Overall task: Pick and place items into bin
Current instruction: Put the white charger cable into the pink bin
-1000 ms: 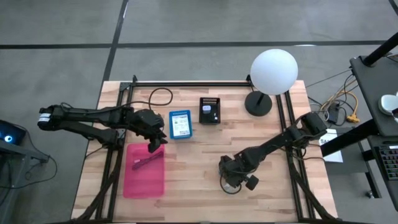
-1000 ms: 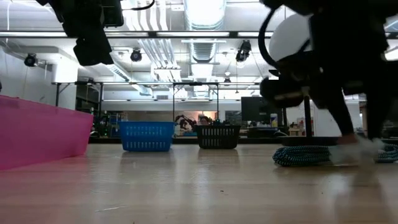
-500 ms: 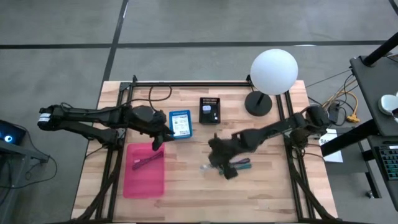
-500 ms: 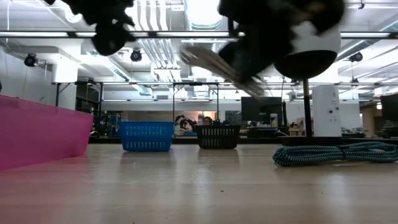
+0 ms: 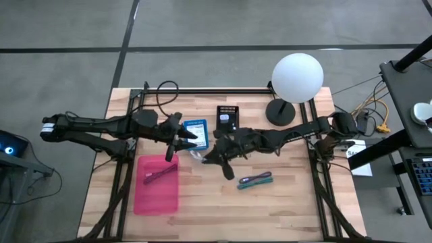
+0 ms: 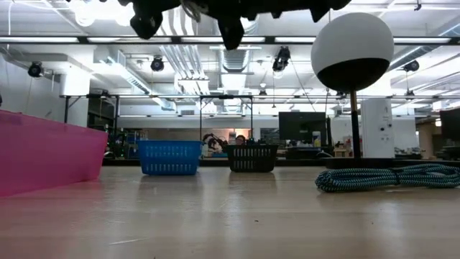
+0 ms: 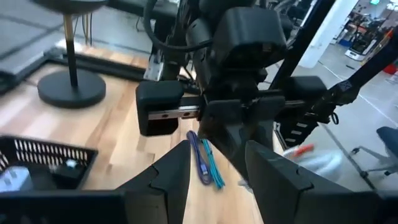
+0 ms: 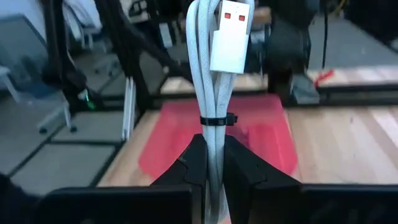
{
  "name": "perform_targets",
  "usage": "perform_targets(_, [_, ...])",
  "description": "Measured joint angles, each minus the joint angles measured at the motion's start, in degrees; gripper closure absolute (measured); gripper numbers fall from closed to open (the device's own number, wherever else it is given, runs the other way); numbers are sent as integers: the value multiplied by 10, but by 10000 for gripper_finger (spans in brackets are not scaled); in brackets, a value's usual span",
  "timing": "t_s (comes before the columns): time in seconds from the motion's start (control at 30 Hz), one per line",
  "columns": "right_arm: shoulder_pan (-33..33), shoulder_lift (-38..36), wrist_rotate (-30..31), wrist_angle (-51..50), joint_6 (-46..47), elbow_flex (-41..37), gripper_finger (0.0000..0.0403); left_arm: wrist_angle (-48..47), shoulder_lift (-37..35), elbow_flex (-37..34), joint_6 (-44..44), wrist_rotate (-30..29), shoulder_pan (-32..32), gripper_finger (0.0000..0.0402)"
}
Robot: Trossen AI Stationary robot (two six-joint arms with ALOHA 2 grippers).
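My right gripper (image 5: pixel 206 156) reaches over the table's middle and is shut on a bundled white USB cable (image 8: pixel 210 93). My left gripper (image 5: pixel 177 143) hangs open just left of it, in front of the blue basket (image 5: pixel 196 135). In the left wrist view my left gripper (image 7: pixel 217 180) faces the right arm's gripper. Thin teal and purple strips (image 5: pixel 254 179) lie flat on the table right of centre. A magenta piece (image 5: pixel 159 175) lies in the pink bin (image 5: pixel 156 192). My right gripper pinches the white cable bundle between its two fingers, just below the dark tie (image 8: pixel 211 119). Several strands run side by side through the hold. The bundle sticks out past the fingertips with its USB plug (image 8: pixel 231 34) at the free end. It is lifted clear of the table.
A black basket (image 5: pixel 228 119) stands beside the blue one at the far side. The white ball lamp (image 5: pixel 297 77) stands at the far right on its dark base (image 5: pixel 280 112). A coiled braided cord (image 6: pixel 388 176) lies near that base. Bare wood shows along the near edge.
My right gripper has risen from the table at the near right and swung left and farther off, toward my left gripper, carrying the white cable clear. The teal and purple strips stay on the table where it was. My left gripper has shifted slightly right and toward the far edge.
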Motion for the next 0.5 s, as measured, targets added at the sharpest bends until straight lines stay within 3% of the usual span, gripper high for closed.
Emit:
perform_targets(0.23, [5, 0, 2, 126, 1, -2, 385, 20, -18, 0, 23, 7, 0, 264])
perform_targets(0.5, [5, 0, 103, 204, 13, 2, 385, 86, -26, -1, 21, 51, 0, 264])
